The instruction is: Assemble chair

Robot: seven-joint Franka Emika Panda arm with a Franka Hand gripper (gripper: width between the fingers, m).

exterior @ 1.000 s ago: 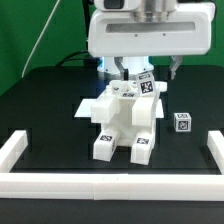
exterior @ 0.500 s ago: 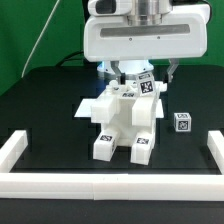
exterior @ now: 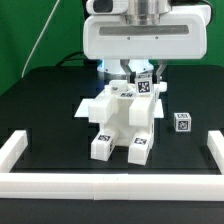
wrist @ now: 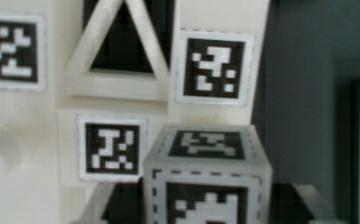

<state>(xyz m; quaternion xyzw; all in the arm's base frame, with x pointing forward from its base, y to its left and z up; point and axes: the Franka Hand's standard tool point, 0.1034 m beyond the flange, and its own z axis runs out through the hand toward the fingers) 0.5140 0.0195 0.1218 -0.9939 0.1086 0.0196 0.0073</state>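
Note:
The partly built white chair stands at the table's middle, with tagged legs toward the front. My gripper hangs right over its upper back part, toward the exterior view's right. It is shut on a small white tagged block that touches or sits just above the chair's top. In the wrist view the block fills the space between my fingers, with the chair's tagged pieces close behind it. A loose small tagged block lies at the exterior view's right.
Long white border rails run along the exterior view's left, the front and the right. The black table top surrounds the chair.
The arm has barely moved, and the held block has shifted a little toward the exterior view's left. The chair has shifted slightly left, and the loose block has not moved.

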